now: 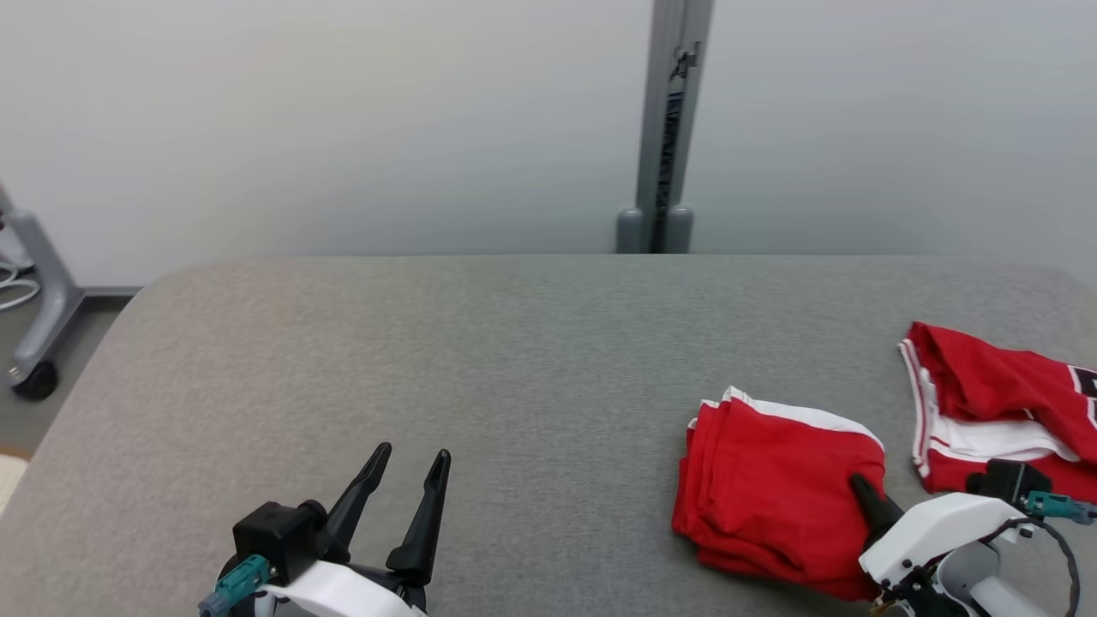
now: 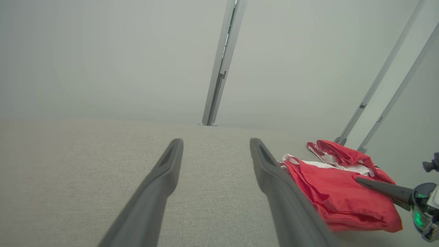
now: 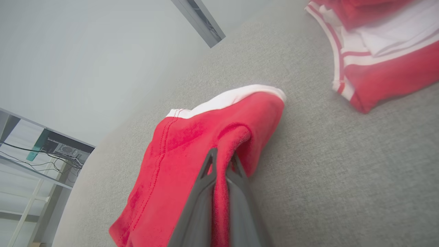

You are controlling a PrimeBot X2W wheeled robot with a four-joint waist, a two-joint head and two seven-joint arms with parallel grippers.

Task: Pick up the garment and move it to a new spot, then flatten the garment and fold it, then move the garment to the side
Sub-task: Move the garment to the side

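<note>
Garment (image 1: pixel 776 488), folded red with white trim, lies at the right of the table (image 1: pixel 428 343), near a second red piece (image 1: pixel 994 403). Our right gripper (image 3: pixel 223 156) is pinched shut on a ridge of its cloth; our left gripper (image 1: pixel 412 452) hangs wide open over bare table. We judge the last step is in hand: moving it aside. Next we need a low carry that keeps the folds together.

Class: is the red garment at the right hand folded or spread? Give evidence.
Folded: the garment is a compact bundle, stacked layers showing at its edge; the right hand pinches its cloth.
</note>
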